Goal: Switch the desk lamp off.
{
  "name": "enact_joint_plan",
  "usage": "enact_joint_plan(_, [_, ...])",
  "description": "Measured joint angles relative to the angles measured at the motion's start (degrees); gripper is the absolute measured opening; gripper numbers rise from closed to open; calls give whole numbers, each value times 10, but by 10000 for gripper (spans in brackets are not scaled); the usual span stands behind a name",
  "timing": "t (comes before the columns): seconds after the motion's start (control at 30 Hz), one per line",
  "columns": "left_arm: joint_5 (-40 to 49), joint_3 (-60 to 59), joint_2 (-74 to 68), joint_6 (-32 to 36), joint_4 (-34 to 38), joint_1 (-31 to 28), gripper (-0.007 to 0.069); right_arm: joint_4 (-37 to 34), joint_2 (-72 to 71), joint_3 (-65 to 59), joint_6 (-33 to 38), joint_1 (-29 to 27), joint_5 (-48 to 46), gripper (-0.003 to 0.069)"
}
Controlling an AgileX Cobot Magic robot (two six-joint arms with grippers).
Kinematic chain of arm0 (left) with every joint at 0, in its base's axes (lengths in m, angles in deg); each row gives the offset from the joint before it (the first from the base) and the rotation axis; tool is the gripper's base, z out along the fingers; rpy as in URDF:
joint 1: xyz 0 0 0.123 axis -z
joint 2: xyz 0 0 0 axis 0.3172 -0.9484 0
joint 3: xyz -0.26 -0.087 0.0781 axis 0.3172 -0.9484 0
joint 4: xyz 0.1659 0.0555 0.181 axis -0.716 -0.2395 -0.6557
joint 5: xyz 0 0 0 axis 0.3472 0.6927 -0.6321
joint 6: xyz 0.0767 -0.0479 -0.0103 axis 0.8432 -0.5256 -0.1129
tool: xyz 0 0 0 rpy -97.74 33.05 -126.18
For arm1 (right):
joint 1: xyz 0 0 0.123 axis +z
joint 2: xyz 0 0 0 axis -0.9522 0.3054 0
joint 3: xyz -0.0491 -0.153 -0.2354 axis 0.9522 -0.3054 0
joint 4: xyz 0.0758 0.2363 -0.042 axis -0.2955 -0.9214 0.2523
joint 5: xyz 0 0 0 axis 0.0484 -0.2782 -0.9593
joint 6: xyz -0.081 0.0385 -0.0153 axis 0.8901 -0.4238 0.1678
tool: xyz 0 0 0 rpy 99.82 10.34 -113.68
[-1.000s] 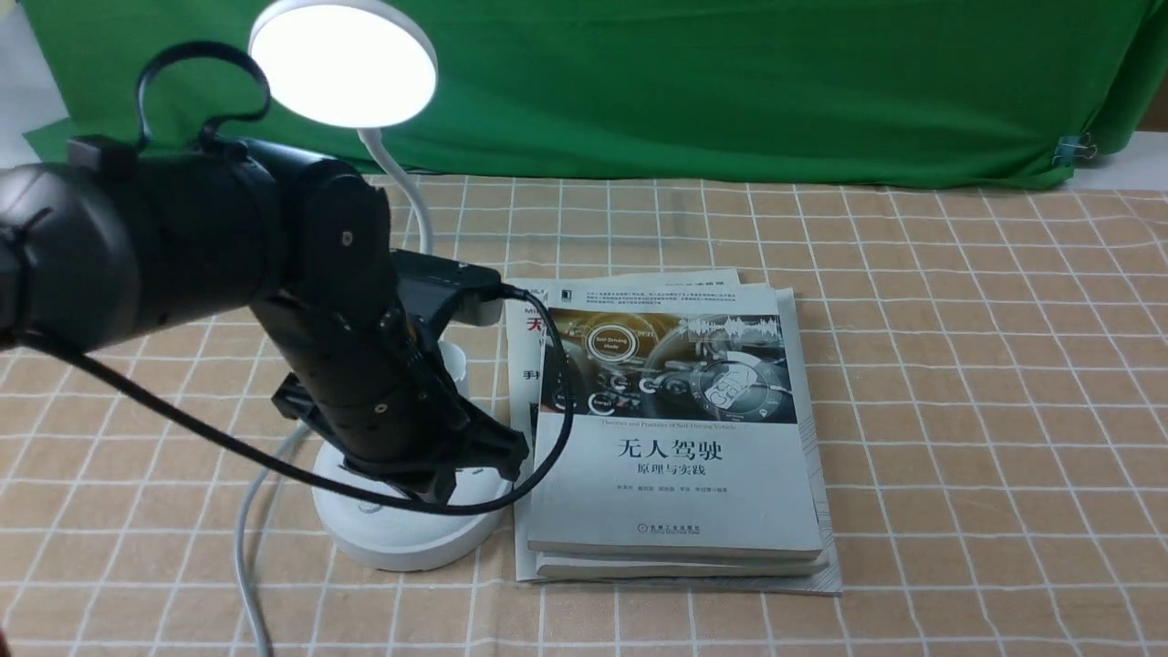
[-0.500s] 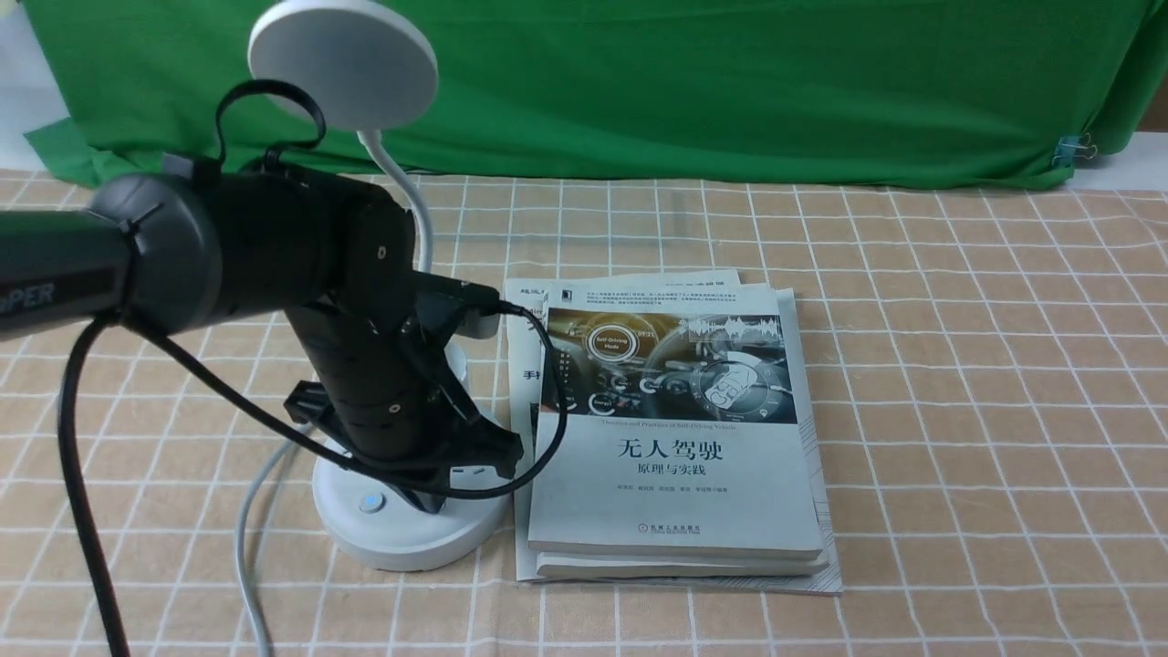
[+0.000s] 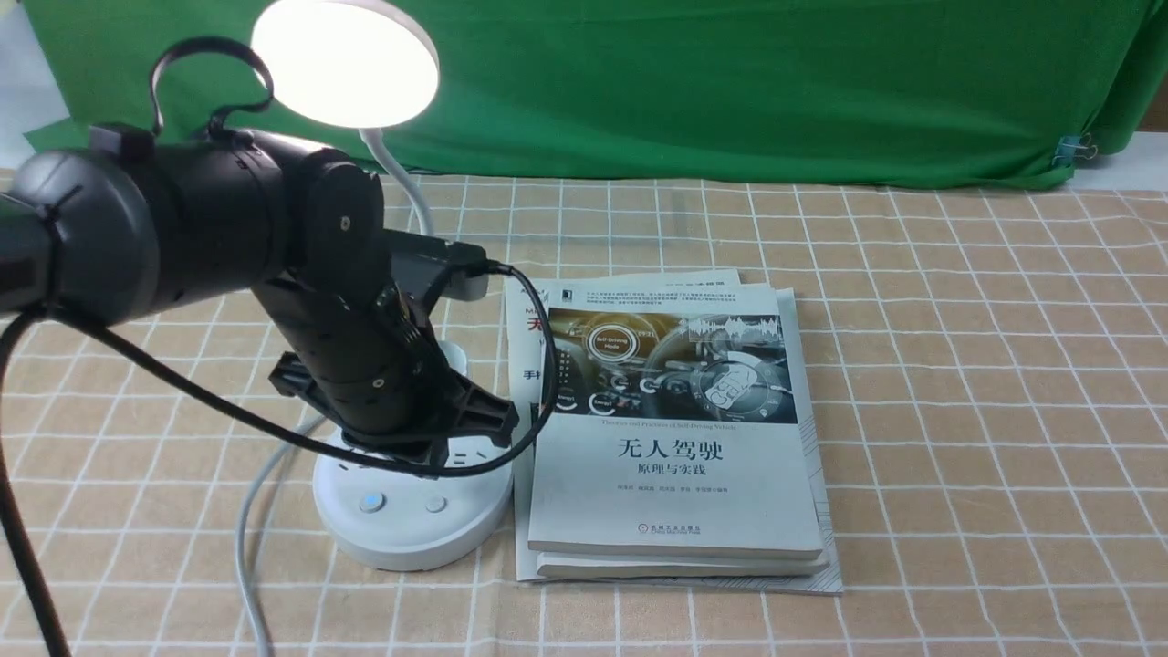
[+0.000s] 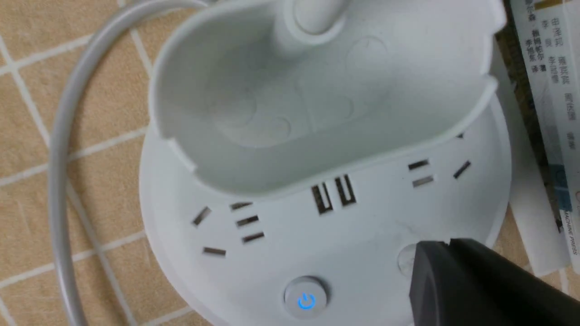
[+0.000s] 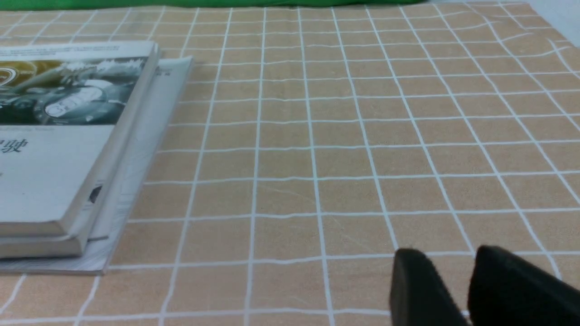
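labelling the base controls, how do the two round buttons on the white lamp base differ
The round power button glows with a blue power symbol; the other round button is plain white and unlit. The power button sits fully in view, nearer the robot's left; the plain button is partly covered by the dark left gripper tip in the wrist view. Both sit on the white round lamp base, in front of its sockets.

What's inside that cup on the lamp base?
The cup looks empty: only its bare white floor with faint moulded circles shows. The neck rises at its rim and hides a bit of the floor behind it. The front view cannot help, since the left arm covers the cup.
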Motion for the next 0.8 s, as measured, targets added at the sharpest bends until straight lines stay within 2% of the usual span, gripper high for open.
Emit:
enact_joint_plan(0.4, [2,2,-44,1,8,-1,-4,0,0,0,0,0,0,243])
enact_joint_plan(0.8, [1,0,16,1,14,-1,-3,0,0,0,0,0,0,243])
